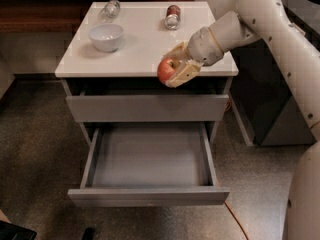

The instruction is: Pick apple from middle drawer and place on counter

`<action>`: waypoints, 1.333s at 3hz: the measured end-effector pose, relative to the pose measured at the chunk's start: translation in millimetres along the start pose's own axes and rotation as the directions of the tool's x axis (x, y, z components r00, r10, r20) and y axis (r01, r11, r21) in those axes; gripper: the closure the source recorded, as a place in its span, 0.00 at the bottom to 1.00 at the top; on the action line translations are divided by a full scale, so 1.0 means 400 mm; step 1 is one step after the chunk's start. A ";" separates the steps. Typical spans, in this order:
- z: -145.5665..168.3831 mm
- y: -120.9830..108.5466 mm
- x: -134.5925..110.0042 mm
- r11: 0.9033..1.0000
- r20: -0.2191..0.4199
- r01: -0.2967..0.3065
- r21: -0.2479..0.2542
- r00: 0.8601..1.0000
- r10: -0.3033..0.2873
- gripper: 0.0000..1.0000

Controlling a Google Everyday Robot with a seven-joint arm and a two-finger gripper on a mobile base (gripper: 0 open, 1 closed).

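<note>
At the far left, behind the cabinet, a dark wooden ledge runs along the wall. The bench is a glossy pale slab on top of the grey drawer cabinet. On its left part stands a white bowl, upright, and behind it a clear bottle lies on its side near the back edge.

Under the bench the top drawer is closed. Below it the middle drawer is pulled far out toward the camera, and its grey inside holds nothing.

More to the right, a can with a red label lies at the back of the bench. In front of it, at the front edge of the bench, is the apple, red with a yellowish patch. The gripper is clamped on the apple, with its beige fingers on both sides of the fruit. The apple is high above the open drawer; whether it touches the bench I cannot tell.

The white arm comes in from the upper right. A dark cabinet stands to the right of the drawers, and an orange cable lies on the floor beside it.
</note>
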State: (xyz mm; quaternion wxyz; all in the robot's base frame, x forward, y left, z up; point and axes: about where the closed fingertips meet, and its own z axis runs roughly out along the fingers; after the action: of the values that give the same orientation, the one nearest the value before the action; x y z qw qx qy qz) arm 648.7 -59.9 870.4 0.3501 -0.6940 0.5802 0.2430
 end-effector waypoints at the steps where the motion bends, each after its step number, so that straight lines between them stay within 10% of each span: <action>1: -0.010 -0.008 -0.005 1.000 0.002 0.003 0.009 1.000 -0.004 1.00; 3: -0.014 -0.051 -0.007 0.981 -0.028 -0.175 0.077 0.984 0.178 1.00; 4: -0.033 -0.111 0.000 0.947 -0.049 -0.302 0.106 0.950 0.308 1.00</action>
State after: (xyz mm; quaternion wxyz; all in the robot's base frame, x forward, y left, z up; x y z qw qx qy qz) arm 690.9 -66.7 887.8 0.3226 -0.5855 0.7028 0.2432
